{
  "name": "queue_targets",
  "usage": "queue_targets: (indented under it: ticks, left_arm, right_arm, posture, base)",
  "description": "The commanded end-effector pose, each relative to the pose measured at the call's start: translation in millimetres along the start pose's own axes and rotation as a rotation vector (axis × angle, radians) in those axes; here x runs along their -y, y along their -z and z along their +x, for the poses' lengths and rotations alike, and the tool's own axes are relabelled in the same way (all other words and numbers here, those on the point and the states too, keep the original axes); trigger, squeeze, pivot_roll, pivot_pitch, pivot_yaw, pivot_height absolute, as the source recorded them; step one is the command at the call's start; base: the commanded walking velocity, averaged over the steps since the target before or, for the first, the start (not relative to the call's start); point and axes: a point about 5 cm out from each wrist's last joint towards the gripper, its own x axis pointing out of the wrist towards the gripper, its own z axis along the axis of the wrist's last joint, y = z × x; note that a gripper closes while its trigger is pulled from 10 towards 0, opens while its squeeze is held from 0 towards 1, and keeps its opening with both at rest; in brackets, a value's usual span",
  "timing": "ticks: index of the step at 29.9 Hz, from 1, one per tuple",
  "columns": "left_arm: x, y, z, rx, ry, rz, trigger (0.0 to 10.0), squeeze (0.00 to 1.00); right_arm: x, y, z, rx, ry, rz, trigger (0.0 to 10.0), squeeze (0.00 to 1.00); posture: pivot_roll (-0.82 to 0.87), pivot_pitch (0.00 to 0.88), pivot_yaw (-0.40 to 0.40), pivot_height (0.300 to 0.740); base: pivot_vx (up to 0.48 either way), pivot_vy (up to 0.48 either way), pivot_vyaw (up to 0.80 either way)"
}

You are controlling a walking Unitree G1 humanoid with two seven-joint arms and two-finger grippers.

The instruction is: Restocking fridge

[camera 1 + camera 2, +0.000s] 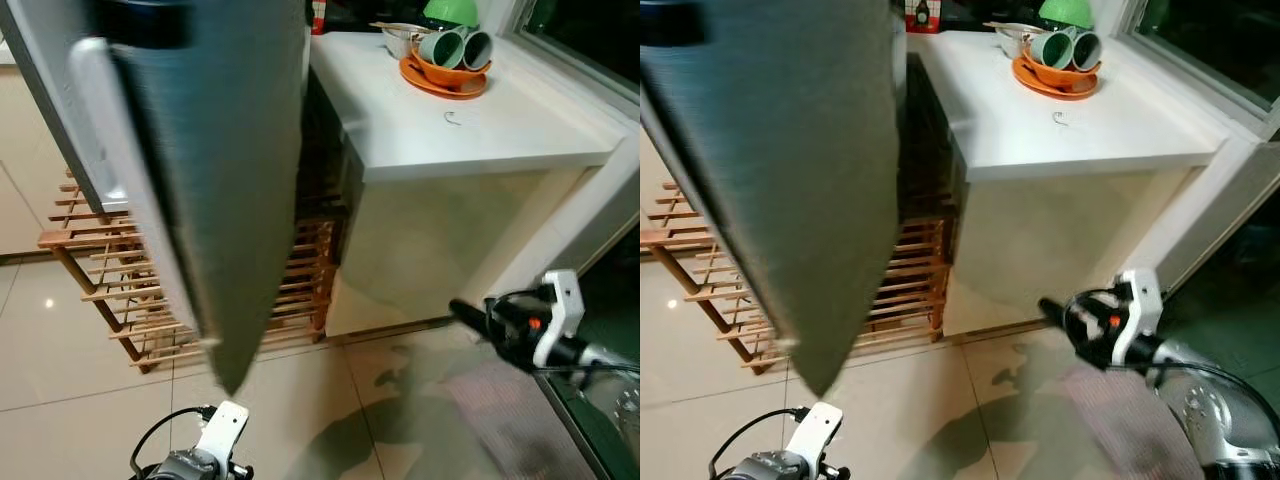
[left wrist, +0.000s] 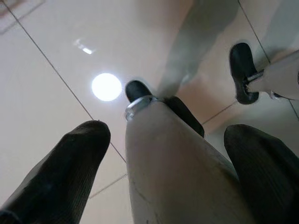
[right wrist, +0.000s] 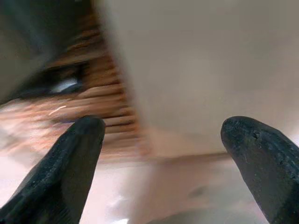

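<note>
Fridge door (image 1: 200, 180) swung open beside white worktop (image 1: 450, 130); left hand (image 2: 163, 154) wide, right hand (image 3: 163, 154) wide, both empty. Restocking seemingly barely begun.

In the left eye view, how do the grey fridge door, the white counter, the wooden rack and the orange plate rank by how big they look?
1. Grey fridge door, though it is nearest the camera, which inflates it.
2. White counter.
3. Wooden rack, partly hidden behind the door, so its rank is unsure.
4. Orange plate.
</note>
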Motion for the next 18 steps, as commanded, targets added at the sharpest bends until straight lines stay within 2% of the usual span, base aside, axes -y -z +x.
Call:
queue_targets:
  ticks: [1, 4, 5, 6, 8, 9, 11, 12, 13, 14, 15, 16, 18]
  left_arm:
    - [-1.3, -29.7, -1.6, 0.168, -0.048, 0.043, 10.0, 0.0]
    - [-3.6, -73.3, -12.2, 0.452, -0.116, 0.133, 10.0, 0.0]
    - [-3.6, -73.3, -12.2, 0.452, -0.116, 0.133, 10.0, 0.0]
    - [-2.6, -86.5, -17.1, 0.533, -0.132, 0.177, 10.0, 0.0]
    - [3.4, -126.9, -37.6, 0.785, -0.145, 0.212, 10.0, 0.0]
    - [3.4, -126.9, -37.6, 0.785, -0.145, 0.212, 10.0, 0.0]
    - [9.1, -166.9, -69.4, 1.03, -0.153, 0.207, 10.0, 0.0]
    - [9.1, -166.9, -69.4, 1.03, -0.153, 0.207, 10.0, 0.0]
    - [9.7, -183.3, -86.6, 1.137, -0.174, 0.203, 10.0, 0.0]
    - [9.7, -183.3, -86.6, 1.137, -0.174, 0.203, 10.0, 0.0]
    - [9.2, -206.9, -114.6, 1.298, -0.209, 0.192, 10.0, 0.0]
    - [9.2, -206.9, -114.6, 1.298, -0.209, 0.192, 10.0, 0.0]
    - [0.9, -223.7, -138.1, 1.399, -0.274, 0.166, 10.0, 0.0]
  right_arm:
    - [3.4, -9.2, 6.2, 0.073, 0.135, -0.049, 10.0, 0.0]
    - [-11.6, -6.2, 14.4, 0.123, 0.145, -0.029, 10.0, 0.0]
    - [-11.6, -6.2, 14.4, 0.123, 0.145, -0.029, 10.0, 0.0]
    - [-13.9, -3.5, 15.8, 0.121, 0.156, -0.032, 10.0, 0.0]
    - [-17.8, 3.2, 18.0, 0.123, 0.178, -0.018, 10.0, 0.0]
    - [-17.8, 3.2, 18.0, 0.123, 0.178, -0.018, 10.0, 0.0]
    - [-20.2, 9.3, 20.5, 0.123, 0.193, -0.008, 10.0, 0.0]
    - [-20.2, 9.3, 20.5, 0.123, 0.193, -0.008, 10.0, 0.0]
    - [-21.4, 11.8, 22.4, 0.126, 0.203, -0.005, 10.0, 0.0]
    - [-21.4, 11.8, 22.4, 0.126, 0.203, -0.005, 10.0, 0.0]
    - [-24.4, 14.8, 25.8, 0.135, 0.214, -0.006, 10.0, 0.0]
    - [-24.4, 14.8, 25.8, 0.135, 0.214, -0.006, 10.0, 0.0]
    - [-27.0, 15.8, 28.3, 0.138, 0.212, -0.005, 10.0, 0.0]
  posture:
    - [-0.05, 0.0, -0.068, 0.74]
    - [-0.04, 0.0, -0.069, 0.74]
    - [-0.04, 0.0, -0.069, 0.74]
    - [-0.03, 0.0, -0.071, 0.74]
    - [-0.03, 0.0, -0.071, 0.74]
    - [-0.03, 0.0, -0.071, 0.74]
    - [-0.02, 0.0, -0.069, 0.74]
    - [-0.02, 0.0, -0.069, 0.74]
    - [-0.02, 0.0, -0.069, 0.74]
    - [-0.02, 0.0, -0.069, 0.74]
    - [-0.01, 0.0, -0.067, 0.74]
    - [-0.01, 0.0, -0.067, 0.74]
    - [-0.01, 0.0, -0.065, 0.74]
  base:
    - [0.0, 0.0, 0.0]
    - [0.0, 0.0, 0.0]
    - [0.0, 0.0, 0.0]
    - [0.0, 0.0, 0.0]
    - [0.0, 0.0, 0.0]
    - [0.0, 0.0, 0.0]
    - [0.0, 0.0, 0.0]
    - [0.0, 0.0, 0.0]
    - [0.0, 0.0, 0.0]
    - [0.0, 0.0, 0.0]
    - [0.0, 0.0, 0.0]
    - [0.0, 0.0, 0.0]
    - [0.0, 0.0, 0.0]
